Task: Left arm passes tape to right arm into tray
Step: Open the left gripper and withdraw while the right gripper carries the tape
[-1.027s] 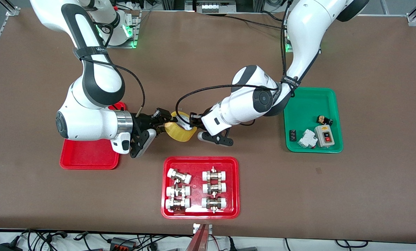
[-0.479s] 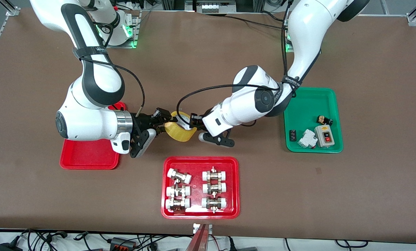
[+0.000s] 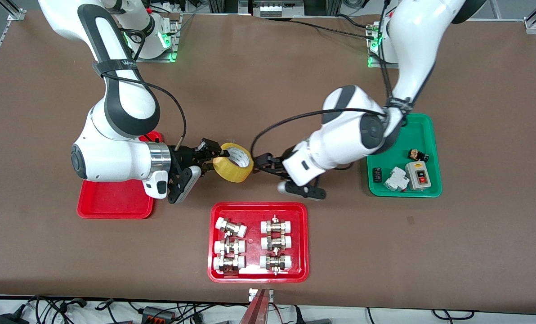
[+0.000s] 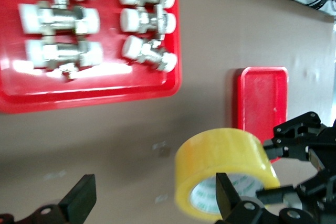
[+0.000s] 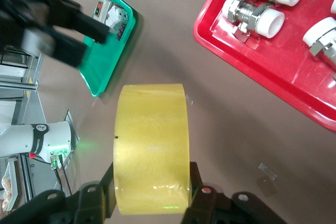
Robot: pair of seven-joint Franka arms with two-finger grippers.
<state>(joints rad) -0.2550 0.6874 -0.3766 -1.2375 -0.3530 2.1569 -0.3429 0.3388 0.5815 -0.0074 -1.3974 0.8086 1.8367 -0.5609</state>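
Note:
The yellow tape [image 3: 233, 169] is held in the air over the brown table, in my right gripper [image 3: 215, 161], which is shut on its rim. In the right wrist view the tape [image 5: 152, 145] sits between the two black fingers [image 5: 198, 190]. My left gripper [image 3: 259, 164] is open and empty, a short gap from the tape toward the left arm's end. In the left wrist view its jaws stand wide apart, with the tape [image 4: 223, 163] just past one fingertip [image 4: 227, 195]. The plain red tray [image 3: 115, 200] lies partly under the right arm's wrist and also shows in the left wrist view [image 4: 261, 103].
A red tray of white-capped metal fittings [image 3: 215, 270] lies nearer the front camera than the tape. A green tray [image 3: 403, 123] with small electrical parts lies toward the left arm's end. Cables loop from both wrists.
My left gripper has let go of the tape and drawn back toward the left arm's end. The tape stays in the right gripper, which has not moved.

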